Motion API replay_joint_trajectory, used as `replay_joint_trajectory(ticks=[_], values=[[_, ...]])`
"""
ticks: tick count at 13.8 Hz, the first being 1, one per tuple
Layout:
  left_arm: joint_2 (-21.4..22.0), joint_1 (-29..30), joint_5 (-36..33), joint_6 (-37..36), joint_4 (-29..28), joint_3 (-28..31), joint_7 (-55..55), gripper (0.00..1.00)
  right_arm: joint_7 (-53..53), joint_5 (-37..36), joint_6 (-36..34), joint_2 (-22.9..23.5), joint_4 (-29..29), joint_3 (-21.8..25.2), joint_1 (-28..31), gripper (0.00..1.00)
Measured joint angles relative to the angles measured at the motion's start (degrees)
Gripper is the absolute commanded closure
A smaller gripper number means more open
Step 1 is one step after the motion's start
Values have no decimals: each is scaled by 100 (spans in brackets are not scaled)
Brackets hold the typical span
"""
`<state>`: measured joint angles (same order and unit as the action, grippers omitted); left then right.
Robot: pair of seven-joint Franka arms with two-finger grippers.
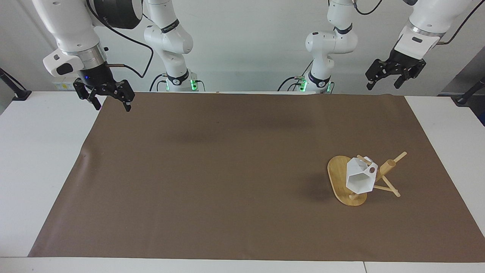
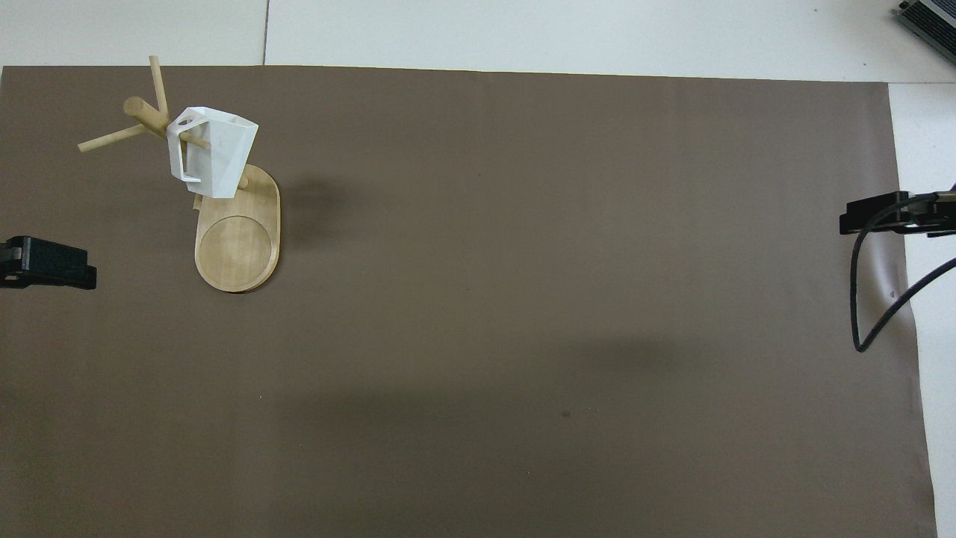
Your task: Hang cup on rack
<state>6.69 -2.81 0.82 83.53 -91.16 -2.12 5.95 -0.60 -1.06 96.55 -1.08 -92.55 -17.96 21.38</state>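
Two grippers, both empty. The left gripper [image 1: 394, 76] hangs high over the brown mat [image 1: 227, 170], about midway between front and back, at the left arm's end of the table, with its fingers spread apart and nothing between them. The right gripper [image 1: 106, 96] waits over the mat's edge at the right arm's end, its fingers likewise spread and bare. In the overhead view only a dark tip of each shows at the picture's sides.

Well apart from both, toward the left arm's end of the table, stands the rack [image 1: 346, 182] on its oval base. The cup [image 1: 360, 178] hangs on it: in the overhead view a thin peg passes through the cup's handle [image 2: 183, 146] close to the central post [image 2: 146, 116], and the cup's body tilts out over the base without resting on the mat. Nothing touches it but the rack.

Judged from this, the hanging is done and the cup seems to sit steadily by its handle. Little appears to be left beyond the arms parking clear of the rack.
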Motion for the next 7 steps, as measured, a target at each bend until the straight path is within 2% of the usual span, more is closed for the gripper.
replay_joint_trajectory(ticks=[7], values=[[0, 1, -3, 111, -30, 0, -517, 0, 0, 0, 0, 0, 0, 0, 0, 0]])
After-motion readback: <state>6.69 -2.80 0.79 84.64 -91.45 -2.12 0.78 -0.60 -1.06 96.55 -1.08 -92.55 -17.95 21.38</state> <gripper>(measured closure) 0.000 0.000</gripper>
